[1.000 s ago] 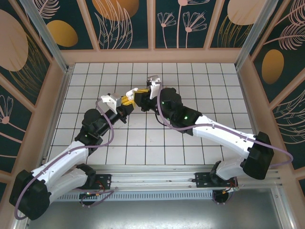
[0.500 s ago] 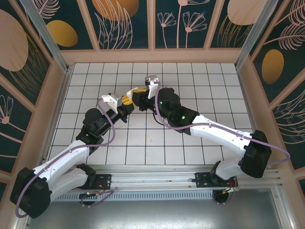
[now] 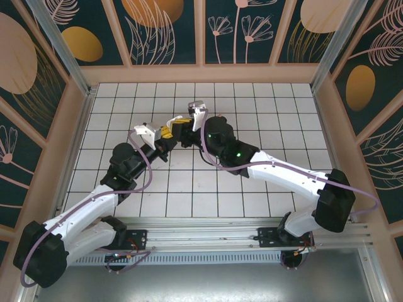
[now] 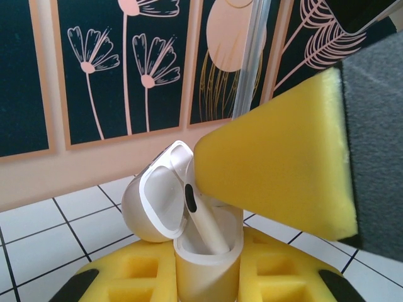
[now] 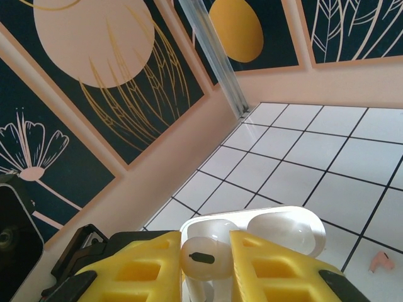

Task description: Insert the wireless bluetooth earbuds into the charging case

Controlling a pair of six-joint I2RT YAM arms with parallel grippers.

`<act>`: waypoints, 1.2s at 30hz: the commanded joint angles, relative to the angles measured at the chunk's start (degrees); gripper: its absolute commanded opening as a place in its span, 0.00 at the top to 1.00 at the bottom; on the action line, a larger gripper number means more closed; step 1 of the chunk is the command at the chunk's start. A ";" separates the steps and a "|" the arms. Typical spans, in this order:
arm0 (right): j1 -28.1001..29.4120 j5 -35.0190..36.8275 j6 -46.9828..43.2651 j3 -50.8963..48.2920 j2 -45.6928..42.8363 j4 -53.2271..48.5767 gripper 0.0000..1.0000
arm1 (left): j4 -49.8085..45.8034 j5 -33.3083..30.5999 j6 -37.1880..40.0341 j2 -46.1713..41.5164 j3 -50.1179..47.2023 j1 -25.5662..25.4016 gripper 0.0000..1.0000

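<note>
Fingers of the left gripper (image 4: 206, 280) are squeezed nearly closed around the lower body of the charging case (image 4: 204, 261), with its lid (image 4: 154, 201) flipped open behind. Just above the case, the right gripper (image 5: 203, 259) has its foam pads (image 5: 271, 270) pinched on a white earbud (image 5: 200, 258) by the head, with the stem poking down into the case's mouth. My guess is these buds are featherlight, hard and glossy, so slippery; holding the bulb end and leaving the stem free looks right. Can't tell if the case's other slot is filled. One small pink scrap (image 5: 380, 261) lies on a tile well below the case.
</note>
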 commanded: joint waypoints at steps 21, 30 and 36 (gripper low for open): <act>1.12 -0.84 -0.97 -2.19 1.39 -1.27 0.68 | 3.68 0.19 1.41 -3.35 0.56 -0.18 1.00; 1.02 0.67 0.06 -1.25 1.42 -2.97 0.67 | 2.57 0.19 1.57 -3.69 0.49 -0.13 1.00; 1.04 2.29 1.26 1.80 1.76 -6.89 0.61 | 1.57 0.76 1.56 -3.78 0.54 -0.18 1.00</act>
